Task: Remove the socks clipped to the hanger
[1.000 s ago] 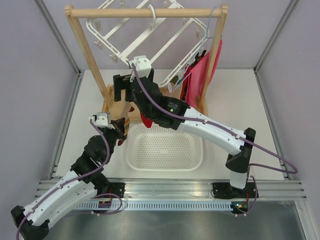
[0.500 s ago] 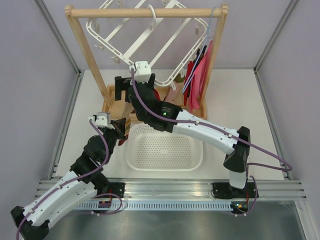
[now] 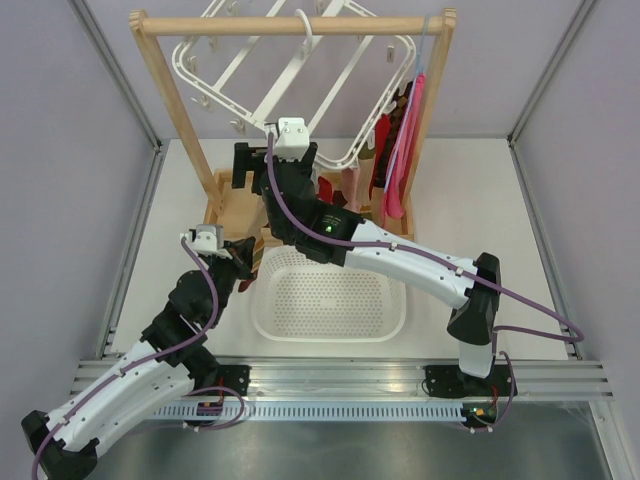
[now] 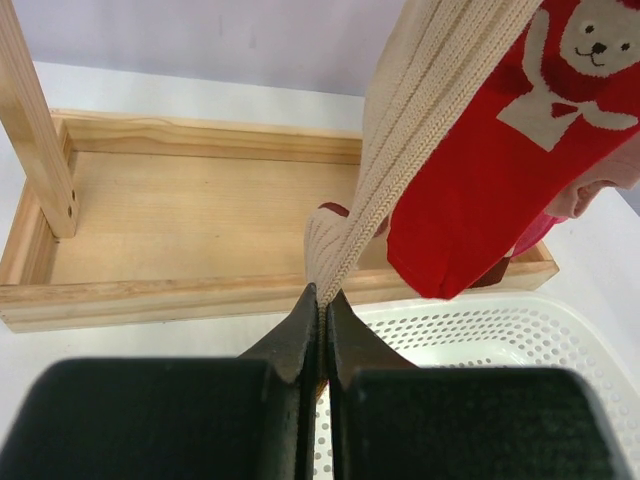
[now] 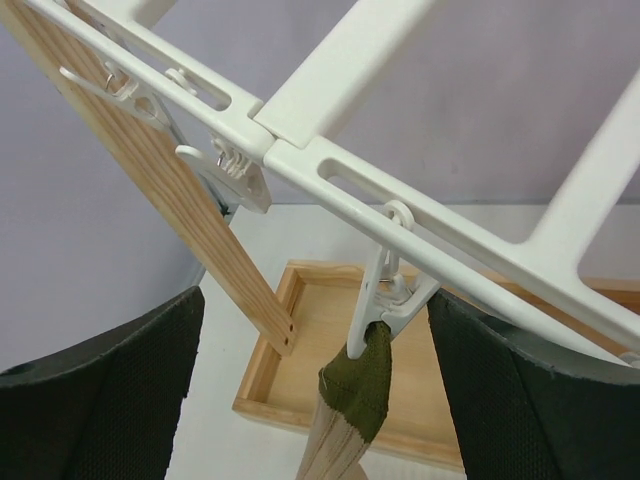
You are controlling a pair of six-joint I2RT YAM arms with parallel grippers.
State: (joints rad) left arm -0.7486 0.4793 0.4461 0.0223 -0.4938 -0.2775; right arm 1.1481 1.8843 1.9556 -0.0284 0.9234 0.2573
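Pale lilac walls [image 3: 60,150] enclose a white bench [image 3: 480,200] on three sides; an aluminium rail [image 3: 340,378] edges its near side.

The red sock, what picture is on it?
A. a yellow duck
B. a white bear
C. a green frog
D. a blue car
B: in the left wrist view the red sock shows a white bear wearing a bow tie.
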